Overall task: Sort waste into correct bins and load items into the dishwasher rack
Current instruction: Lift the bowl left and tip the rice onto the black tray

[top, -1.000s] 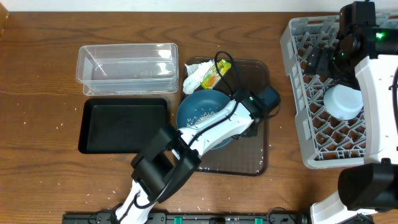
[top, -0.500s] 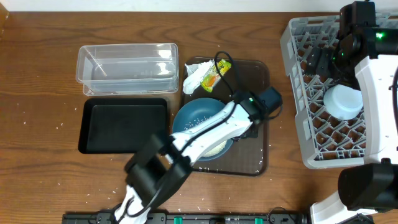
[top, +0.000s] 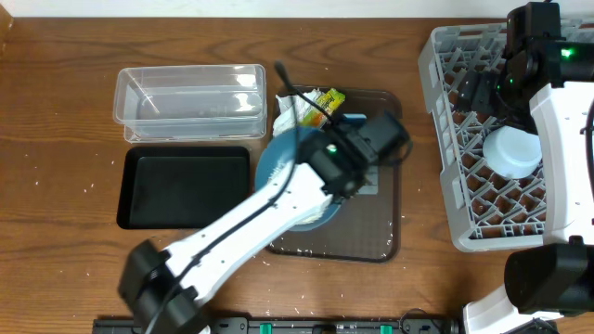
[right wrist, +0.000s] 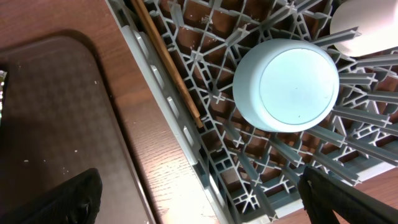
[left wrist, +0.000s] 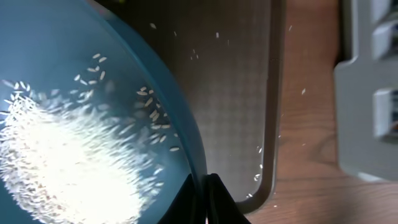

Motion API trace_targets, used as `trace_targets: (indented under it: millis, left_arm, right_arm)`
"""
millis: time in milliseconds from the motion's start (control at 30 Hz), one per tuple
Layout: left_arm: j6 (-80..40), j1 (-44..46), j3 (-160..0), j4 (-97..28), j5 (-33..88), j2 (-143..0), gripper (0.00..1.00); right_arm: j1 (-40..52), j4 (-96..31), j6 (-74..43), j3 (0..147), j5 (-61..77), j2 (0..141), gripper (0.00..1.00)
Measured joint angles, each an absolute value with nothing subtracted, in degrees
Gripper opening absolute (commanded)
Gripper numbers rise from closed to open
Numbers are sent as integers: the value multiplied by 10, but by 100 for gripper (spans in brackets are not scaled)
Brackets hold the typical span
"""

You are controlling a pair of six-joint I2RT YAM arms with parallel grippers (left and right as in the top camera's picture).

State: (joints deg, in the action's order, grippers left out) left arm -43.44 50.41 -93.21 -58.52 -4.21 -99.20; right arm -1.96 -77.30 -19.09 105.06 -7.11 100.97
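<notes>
**A:** Left tool [left wrist: 208, 198] is clenched on the rim of the large dark-blue bowl [left wrist: 74, 74], a thin pinch at one edge only. Right tool [right wrist: 199, 208] is released, fingers wide apart, hanging over the dishwasher rack [top: 445, 56] at the right edge of the worktop.

**B:** Risks, biggest item down?

**A:** Rack first, low risk. The small light-blue bowl [right wrist: 286, 84] sits upside down on the pegs, and the chopsticks [right wrist: 168, 62] lie along the rack's left wall. With the right arm over it, bringing the blue bowl in could crowd the two arms.

Next, the dark-brown serving tray [top: 376, 232], mid-worktop. The blue bowl hangs over its left half, and stray grains lie on it.

Then the clear tub [top: 121, 93] and the black tray-bin [top: 186, 190], left of the serving tray. They sit side by side, the tub nearer the far edge. A pour aimed loosely could land in the wrong one or on the wood.

**B:** And the bowl itself?

**A:** Main worry. It is a rim-only grip on a wide bowl that looks tilted, so it could pivot or slip in the pinch. Inside, the rice [left wrist: 56, 162] is heaped to one side and reads blurred, probably sliding. A quick swing toward the bins would spill it early.

**B:** Small stuff?

**A:** At the serving tray's far edge, the tissue [top: 288, 111] and the wrapper [top: 325, 97] lie just beside the bowl. Its sweep could drag them off.
</notes>
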Motion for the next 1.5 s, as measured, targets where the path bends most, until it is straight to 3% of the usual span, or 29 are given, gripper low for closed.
trace_targets:
  millis: [433, 1500]
  left_arm:
    - [-414, 359, -932, -613, 5, -943, 6]
    - [-211, -85, -888, -611, 536, -942, 6]
  right_arm:
    - [-20, -773, -191, 1051, -71, 1010, 99]
    - [-20, -773, -191, 1051, -71, 1010, 99]
